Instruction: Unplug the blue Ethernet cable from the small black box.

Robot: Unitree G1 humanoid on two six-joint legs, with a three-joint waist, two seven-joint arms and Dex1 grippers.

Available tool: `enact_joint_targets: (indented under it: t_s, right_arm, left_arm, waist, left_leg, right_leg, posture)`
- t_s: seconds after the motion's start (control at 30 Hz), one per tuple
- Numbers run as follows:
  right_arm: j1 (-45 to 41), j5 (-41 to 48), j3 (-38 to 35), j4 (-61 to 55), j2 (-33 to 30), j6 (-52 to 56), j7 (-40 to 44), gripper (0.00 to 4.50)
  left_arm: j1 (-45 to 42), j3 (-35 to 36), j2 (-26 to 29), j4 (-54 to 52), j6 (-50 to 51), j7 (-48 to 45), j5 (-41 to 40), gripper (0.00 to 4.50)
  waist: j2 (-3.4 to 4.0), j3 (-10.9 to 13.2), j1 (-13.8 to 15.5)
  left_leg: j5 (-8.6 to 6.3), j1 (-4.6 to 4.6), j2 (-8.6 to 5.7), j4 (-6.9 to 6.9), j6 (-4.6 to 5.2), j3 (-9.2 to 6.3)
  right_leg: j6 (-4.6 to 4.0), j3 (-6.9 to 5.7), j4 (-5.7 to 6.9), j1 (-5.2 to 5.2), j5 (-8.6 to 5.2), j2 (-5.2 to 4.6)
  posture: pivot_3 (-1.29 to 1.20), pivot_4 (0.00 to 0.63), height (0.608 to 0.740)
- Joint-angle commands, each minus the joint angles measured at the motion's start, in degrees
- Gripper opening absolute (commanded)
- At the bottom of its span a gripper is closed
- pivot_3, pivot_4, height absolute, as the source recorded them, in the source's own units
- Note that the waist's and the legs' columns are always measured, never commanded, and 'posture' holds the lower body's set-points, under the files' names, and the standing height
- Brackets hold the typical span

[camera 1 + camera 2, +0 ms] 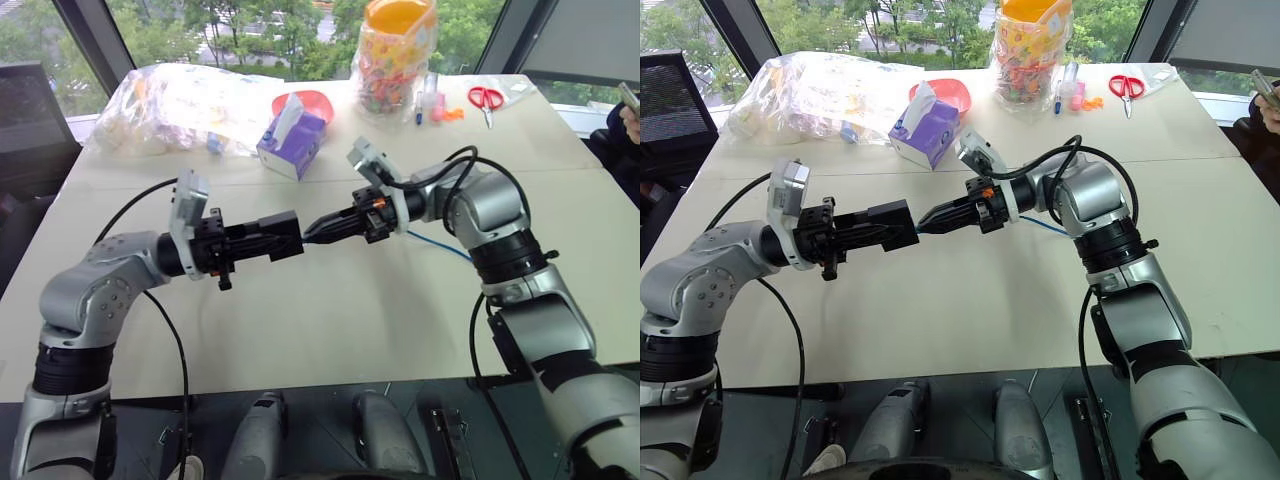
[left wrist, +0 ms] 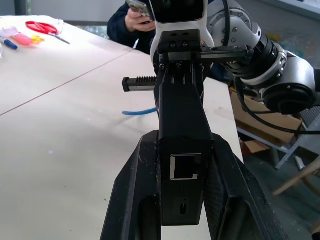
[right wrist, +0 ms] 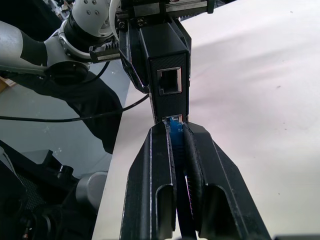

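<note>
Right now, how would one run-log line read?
left fingers: shut on small black box | right fingers: shut on blue Ethernet cable | plug: still in box

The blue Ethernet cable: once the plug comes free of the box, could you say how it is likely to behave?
The blue Ethernet cable will probably hang limp: past the right gripper it curves loosely down to the table. It seems light, being thin. Its plug looks rigid enough for the shut fingers to keep hold while the left gripper holds the small black box.
</note>
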Motion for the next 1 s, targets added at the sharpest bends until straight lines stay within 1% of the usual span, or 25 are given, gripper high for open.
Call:
enact_joint_targets:
  t_s: [0.03,0.53,0.8,1.0]
  right_arm:
    - [-0.3,0.29,0.61,-2.37,0.03,-0.08,0.9,0.04]
    - [0.53,-0.64,0.33,-2.85,0.03,-2.62,0.57,0.04]
    - [0.7,-0.5,0.25,-2.95,-0.16,-2.23,0.66,0.04]
    - [1.81,-2.05,0.99,-2.95,-0.57,-3.83,0.03,0.04]
  left_arm:
    - [-0.91,1.27,-0.32,-1.69,-0.9,0.75,-0.98,0.49]
    - [-0.92,1.39,-0.74,-1.56,-0.94,0.88,-0.92,0.49]
    - [-0.91,1.14,-0.86,-1.46,-1.08,0.74,-0.71,0.49]
    - [-1.05,1.67,-0.38,-1.54,-0.8,0.5,-1.06,0.49]
  waist:
    - [0.0,0.0,0.0]
    - [0.0,0.0,0.0]
    - [0.0,0.0,0.0]
    - [0.0,0.0,0.01]
  left_leg:
    - [0.0,0.0,0.0,0.0,0.0,0.0]
    - [0.0,0.0,0.0,0.01,0.0,0.0]
    - [0.0,0.0,0.0,0.02,0.0,0.0]
    - [0.0,0.0,0.0,0.03,0.0,0.0]
  right_leg:
    - [0.0,0.0,0.0,0.0,0.0,0.0]
    - [0.0,0.0,0.02,0.0,0.0,0.0]
    - [0.0,0.0,0.03,0.0,0.0,0.0]
    - [0.01,0.0,0.03,0.0,0.0,0.0]
  posture:
    - [0.0,0.15,0.726]
    - [0.0,0.15,0.726]
    - [0.0,0.15,0.726]
    - [0.0,0.15,0.726]
